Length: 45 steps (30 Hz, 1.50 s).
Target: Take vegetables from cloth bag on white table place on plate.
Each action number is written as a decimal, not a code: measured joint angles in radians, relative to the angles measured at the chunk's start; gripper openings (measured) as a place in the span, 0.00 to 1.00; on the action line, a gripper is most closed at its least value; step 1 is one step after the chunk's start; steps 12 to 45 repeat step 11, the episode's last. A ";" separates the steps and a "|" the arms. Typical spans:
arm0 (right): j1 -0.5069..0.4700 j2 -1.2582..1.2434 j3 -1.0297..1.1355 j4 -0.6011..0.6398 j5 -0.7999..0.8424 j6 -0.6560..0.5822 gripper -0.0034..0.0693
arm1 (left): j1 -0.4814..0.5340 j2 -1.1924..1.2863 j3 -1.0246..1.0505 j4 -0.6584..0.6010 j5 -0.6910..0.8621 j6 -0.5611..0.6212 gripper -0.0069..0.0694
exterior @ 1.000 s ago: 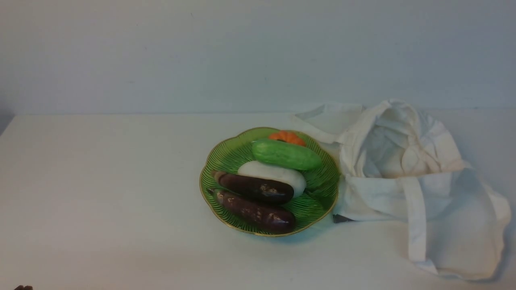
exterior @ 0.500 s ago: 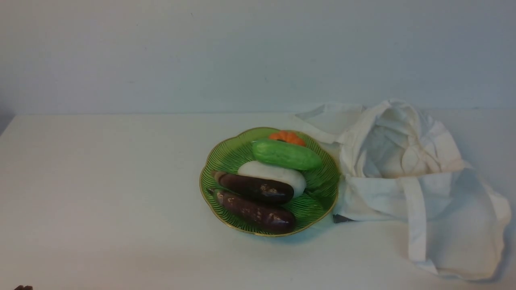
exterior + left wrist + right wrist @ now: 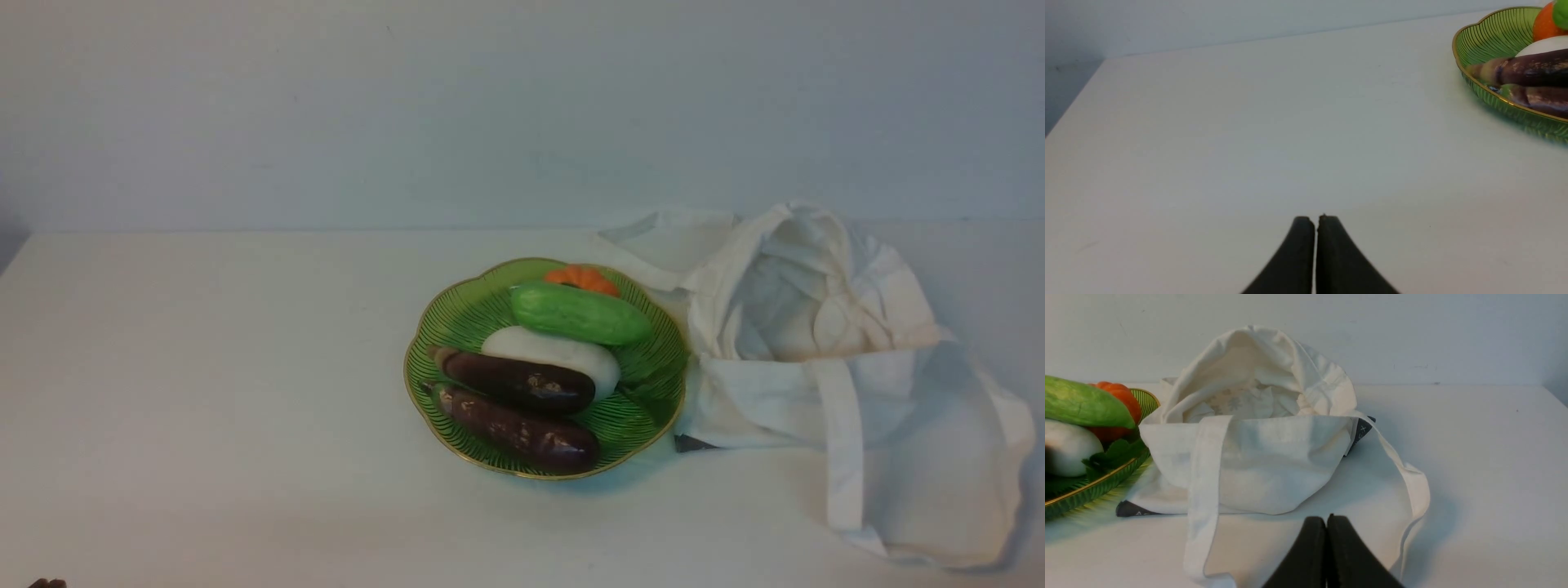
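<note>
Long ridged lt-green veg [image 3: 581, 314] on round ribbed green plate [image 3: 465, 306], prob. done; L gripper [image 3: 1316, 218] & R gripper [image 3: 1329, 518]: tips together, nothing held.

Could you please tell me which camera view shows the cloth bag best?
The front view: it shows the cloth bag whole, with its open mouth and straps, beside the plate. The right wrist view shows it closer, but its loose strap runs behind the right gripper. The left wrist view shows no recognisable part of it.
</note>
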 joint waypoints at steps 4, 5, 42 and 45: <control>0.000 0.000 0.000 0.000 0.000 0.000 0.03 | 0.000 0.000 0.000 0.000 0.000 0.000 0.08; 0.000 0.000 0.000 0.000 0.000 0.004 0.03 | 0.000 0.000 0.000 0.000 0.000 0.000 0.08; 0.000 0.000 0.000 0.000 0.000 0.008 0.03 | 0.000 0.000 0.000 0.000 0.000 0.000 0.08; 0.000 0.000 0.000 0.000 0.000 0.008 0.03 | 0.000 0.000 0.000 0.000 0.000 0.000 0.08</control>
